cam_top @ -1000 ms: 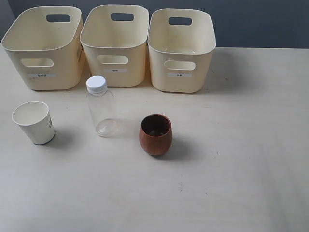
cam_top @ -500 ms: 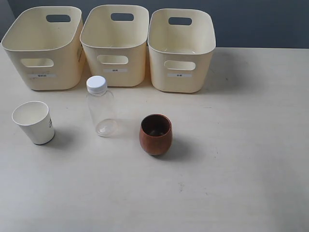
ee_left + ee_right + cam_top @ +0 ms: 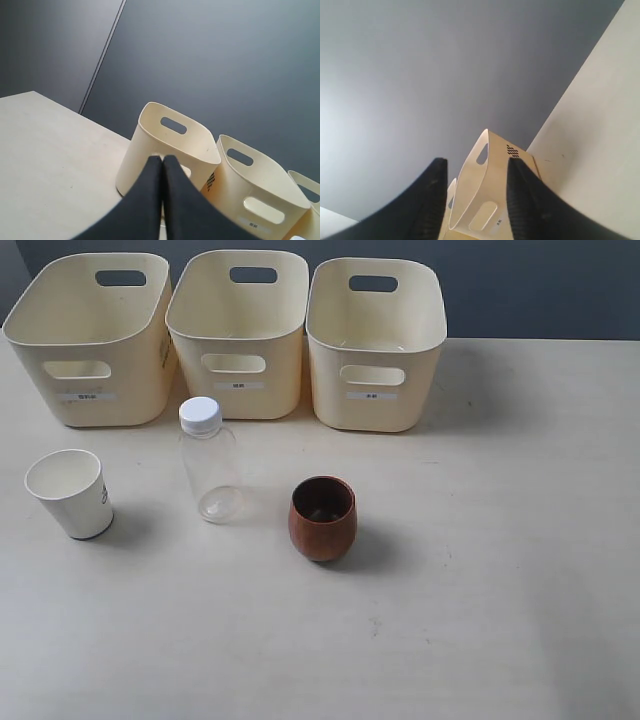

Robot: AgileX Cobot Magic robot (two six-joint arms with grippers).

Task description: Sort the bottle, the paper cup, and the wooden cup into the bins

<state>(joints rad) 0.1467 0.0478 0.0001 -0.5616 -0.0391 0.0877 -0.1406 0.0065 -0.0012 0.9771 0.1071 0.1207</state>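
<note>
The clear bottle (image 3: pixel 209 462) with its white cap stands on the table in front of the middle bin (image 3: pixel 238 335). Left of it sits the white paper cup (image 3: pixel 70 493), below the left bin (image 3: pixel 92 340). The reddish-brown wooden cup (image 3: pixel 322 518) stands upright to the bottle's right, in front of the right bin (image 3: pixel 373 345). Neither arm shows in the exterior view. My left gripper (image 3: pixel 162 158) is shut with nothing between its black fingers, and cream bins (image 3: pixel 170 145) lie beyond it. My right gripper (image 3: pixel 475 162) is open and empty, framing a far bin (image 3: pixel 487 200).
The three bins stand in a row along the back of the pale wooden table (image 3: pixel 500 540), against a dark wall (image 3: pixel 540 285). The three objects stand apart from one another.
</note>
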